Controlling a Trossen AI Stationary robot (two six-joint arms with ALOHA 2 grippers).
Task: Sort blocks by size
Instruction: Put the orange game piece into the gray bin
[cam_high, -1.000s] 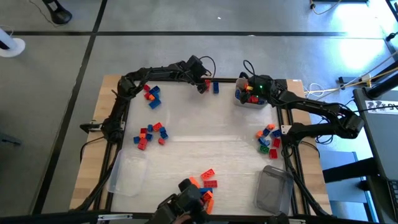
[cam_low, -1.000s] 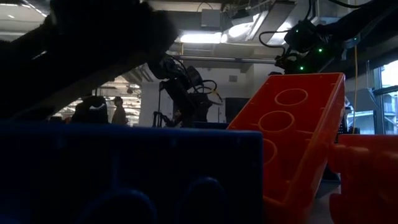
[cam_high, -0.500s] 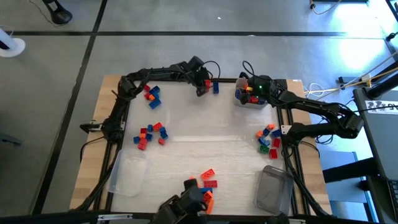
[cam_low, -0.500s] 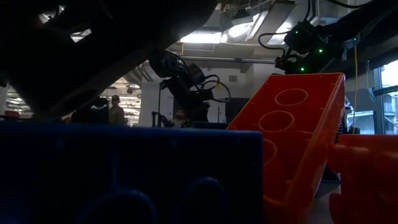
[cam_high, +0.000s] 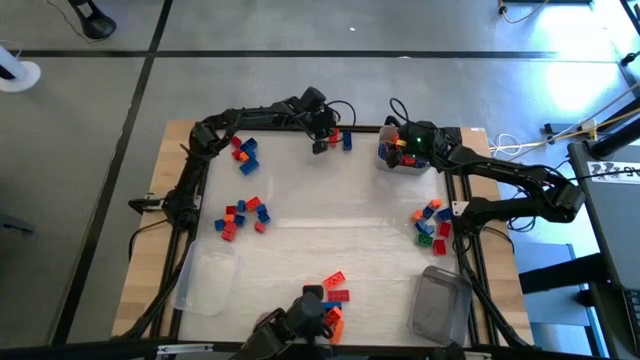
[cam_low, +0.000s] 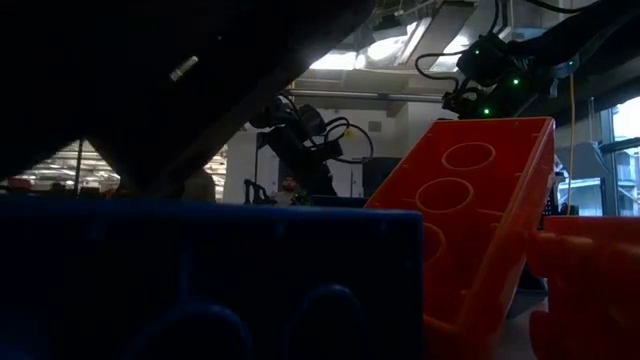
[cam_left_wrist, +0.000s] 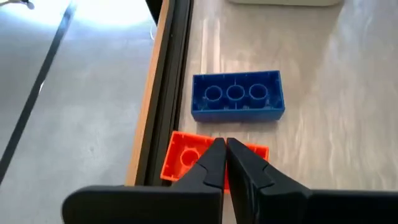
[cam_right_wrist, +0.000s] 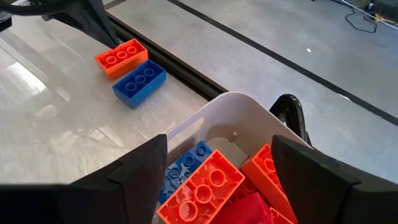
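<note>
I see the pale table (cam_high: 330, 215) on grey concrete floor (cam_high: 300, 60). Left gripper (cam_left_wrist: 225, 149), fingers now together where earlier they stood apart, tips over the orange block (cam_left_wrist: 183, 155); blue block (cam_left_wrist: 237, 95) just beyond. Right gripper (cam_right_wrist: 214, 163), fingers apart, hovers over the white tub (cam_right_wrist: 233, 115).

Dark jointed arms (cam_high: 250, 120), looping black cables

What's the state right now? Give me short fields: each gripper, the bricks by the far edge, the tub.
left gripper: shut, empty, tips over the orange brick at the table's far edge
blue brick: loose, just beside the orange one
right gripper: open, over the tub
tub contents: orange, blue and red bricks
other bricks: loose clusters around the table
</note>
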